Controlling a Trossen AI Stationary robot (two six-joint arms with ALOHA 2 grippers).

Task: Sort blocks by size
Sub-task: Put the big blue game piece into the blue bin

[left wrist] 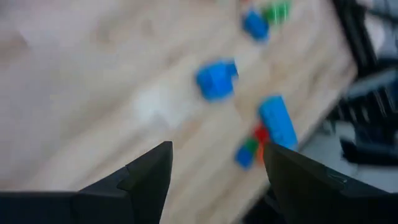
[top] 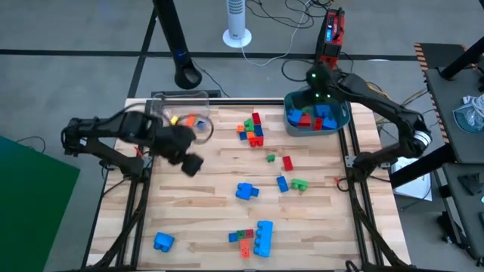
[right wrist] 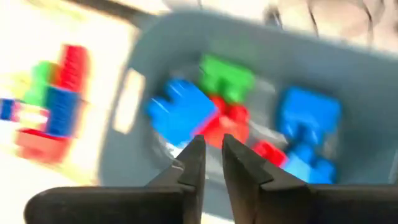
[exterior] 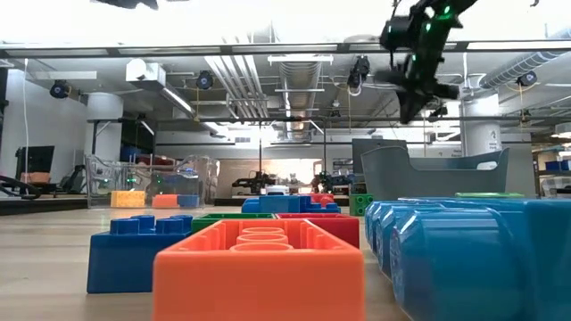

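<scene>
Both arms are between placements. The right tool [top: 318,89] hangs over the teal tub [top: 344,119] at the upper right of the high view; its wrist view shows the fingers [right wrist: 189,163] nearly together with nothing between them, directly above the chunky blue, red and green blocks [right wrist: 214,115] lying in the tub. This reads as a large brick just dropped, though that is a judgement. The left tool [top: 190,163] sits left of centre in the high view, just below the clear plastic box [top: 162,100] at the upper left, which holds a few small yellow and orange pieces [top: 185,119]. Its fingers [left wrist: 146,174] stand wide apart and empty, facing the loose bricks on the table [top: 204,204].

Much sorting remains:
- a mixed cluster [top: 252,129] of red, blue, green and orange bricks at upper centre
- a small green piece [top: 270,158] and a red one [top: 287,162] near the middle
- a chunky blue brick [top: 246,191], a small blue brick [top: 282,183] and a green brick [top: 300,183] below them
- a long blue brick [top: 263,236] touching a small red, green and orange stack [top: 242,239] at lower centre
- a blue brick [top: 163,241] at lower left

Next, the right arm should probably go for a chunky brick, while the open left tool needs to descend squarely over a tiny piece
</scene>
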